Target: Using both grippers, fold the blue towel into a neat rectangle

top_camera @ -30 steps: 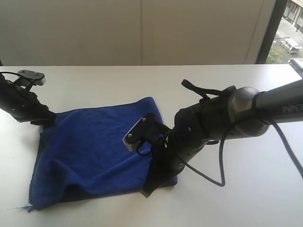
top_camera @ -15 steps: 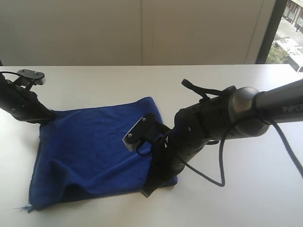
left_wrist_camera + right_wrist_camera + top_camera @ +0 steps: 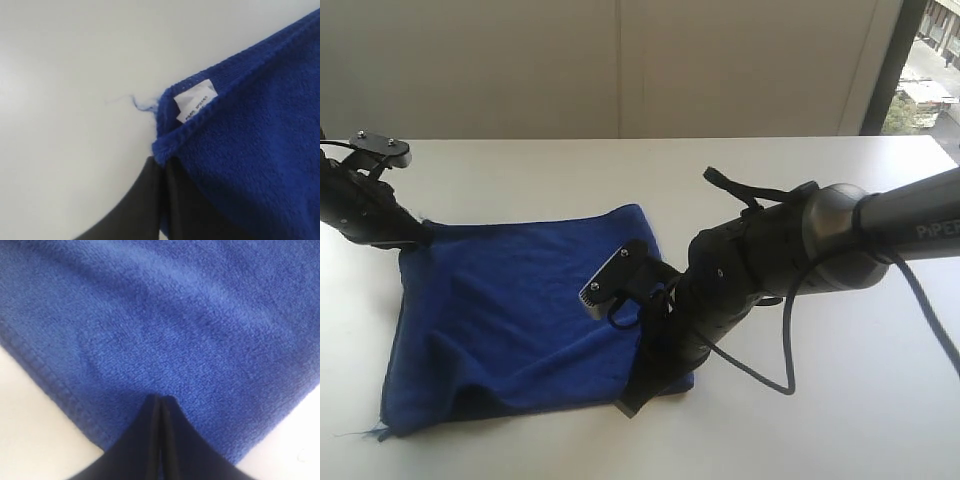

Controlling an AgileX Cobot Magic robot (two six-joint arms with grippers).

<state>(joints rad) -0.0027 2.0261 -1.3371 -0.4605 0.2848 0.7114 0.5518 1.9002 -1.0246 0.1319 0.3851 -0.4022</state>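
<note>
The blue towel (image 3: 520, 310) lies doubled over on the white table (image 3: 840, 400), with loose folds along its near edge. My left gripper (image 3: 418, 232) is shut on the towel's far-left corner and holds it slightly off the table. In the left wrist view the black fingers (image 3: 145, 200) pinch the hem of the towel (image 3: 250, 165) just below the white tag (image 3: 195, 102). My right gripper (image 3: 638, 398) points down at the towel's near-right corner. In the right wrist view its jaws (image 3: 161, 401) are closed over that corner of the towel (image 3: 160, 325).
The right arm lettered PIPER (image 3: 880, 235) reaches in from the right, and its black cable (image 3: 775, 380) loops onto the table. A loose blue thread (image 3: 355, 436) trails from the towel's near-left corner. A wall runs behind the table's far edge.
My left gripper has closed on the towel's far-left corner and risen slightly. The right gripper has stayed in place.
</note>
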